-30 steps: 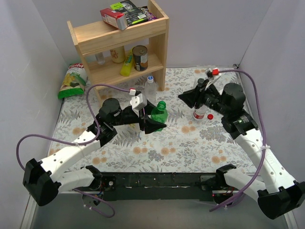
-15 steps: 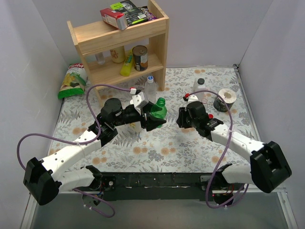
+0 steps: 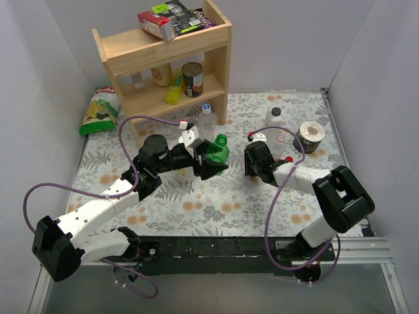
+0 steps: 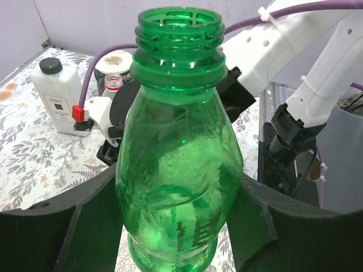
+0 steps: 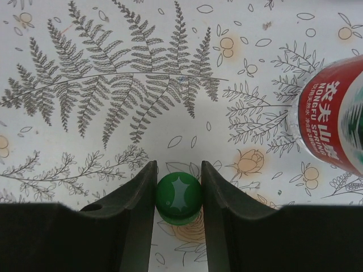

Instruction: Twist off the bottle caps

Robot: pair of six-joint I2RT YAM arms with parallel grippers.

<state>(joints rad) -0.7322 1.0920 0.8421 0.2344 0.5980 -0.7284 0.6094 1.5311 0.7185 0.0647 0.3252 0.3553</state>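
Note:
My left gripper is shut on the body of the small green bottle, holding it upright. In the left wrist view the green bottle has an open mouth with no cap, and a black finger presses on each side. To its right, my right gripper points down at the table, shut on the green cap. I cannot tell whether the cap touches the cloth. The red-labelled bottle stands uncapped just right of it, with the red cap lying beside it. A slim clear bottle with a blue cap stands behind.
An opaque white bottle with a dark cap and a tape roll stand at the back right. A wooden shelf with cans and boxes is at the back left, with a snack bag beside it. The red-labelled bottle lies close to my right fingers.
The right arm has come down and folded low toward the middle of the table. The left arm and green bottle have stayed put.

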